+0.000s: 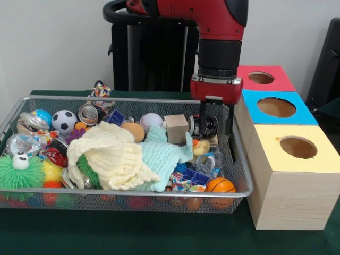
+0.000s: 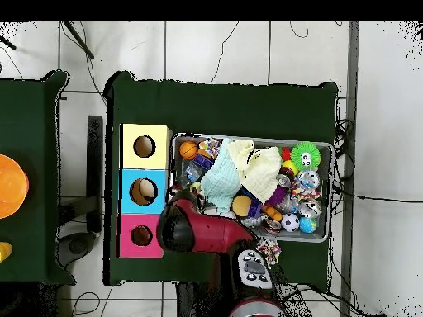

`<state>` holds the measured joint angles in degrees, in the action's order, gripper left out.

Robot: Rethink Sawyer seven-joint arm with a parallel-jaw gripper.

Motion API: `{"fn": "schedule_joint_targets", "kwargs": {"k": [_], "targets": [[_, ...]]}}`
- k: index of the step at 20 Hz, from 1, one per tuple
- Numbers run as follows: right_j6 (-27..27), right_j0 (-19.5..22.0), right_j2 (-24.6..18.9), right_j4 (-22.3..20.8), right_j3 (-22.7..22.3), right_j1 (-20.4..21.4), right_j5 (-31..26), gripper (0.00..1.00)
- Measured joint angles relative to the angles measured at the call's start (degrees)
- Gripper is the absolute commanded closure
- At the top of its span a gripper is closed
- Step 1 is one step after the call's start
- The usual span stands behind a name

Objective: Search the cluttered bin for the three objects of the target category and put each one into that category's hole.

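Note:
My gripper [image 1: 216, 126] hangs at the right end of the wire bin [image 1: 241, 159], close to its far corner beside the boxes. Its fingers [image 1: 203, 119] stand wide apart, open, the left one in front of a dark round object [image 1: 211, 127] low in the clutter. Whether they touch it I cannot tell. Among the bin's contents are a soccer ball [image 1: 64, 121], a baseball [image 1: 151, 121], a small basketball [image 1: 220, 186], a wooden cube [image 1: 176, 128] and a crushed can [image 1: 88, 113]. In the overhead view the red arm [image 2: 202, 231] hides the gripper.
A yellow cloth [image 1: 109, 154] and a mint cloth [image 1: 162, 154] drape over the middle of the bin. A green spiky ball [image 1: 20, 172] lies at the left end. Right of the bin stand three boxes with holes: yellow [image 1: 298, 147], blue [image 1: 276, 107] and red [image 1: 261, 78].

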<state>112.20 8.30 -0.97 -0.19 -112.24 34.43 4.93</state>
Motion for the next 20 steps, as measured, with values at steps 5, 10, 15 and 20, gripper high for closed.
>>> {"fn": "schedule_joint_targets", "kwargs": {"k": [5,10,15,20], "targets": [[0.0,0.0,0.0,-0.8,0.0,-1.9,0.3,0.0],[0.0,0.0,0.0,-1.4,0.0,-3.2,0.3,0.0],[0.0,0.1,0.0,-2.3,0.0,-4.7,0.3,0.0],[0.0,1.1,0.0,-4.2,0.0,-5.9,0.3,0.0]]}}
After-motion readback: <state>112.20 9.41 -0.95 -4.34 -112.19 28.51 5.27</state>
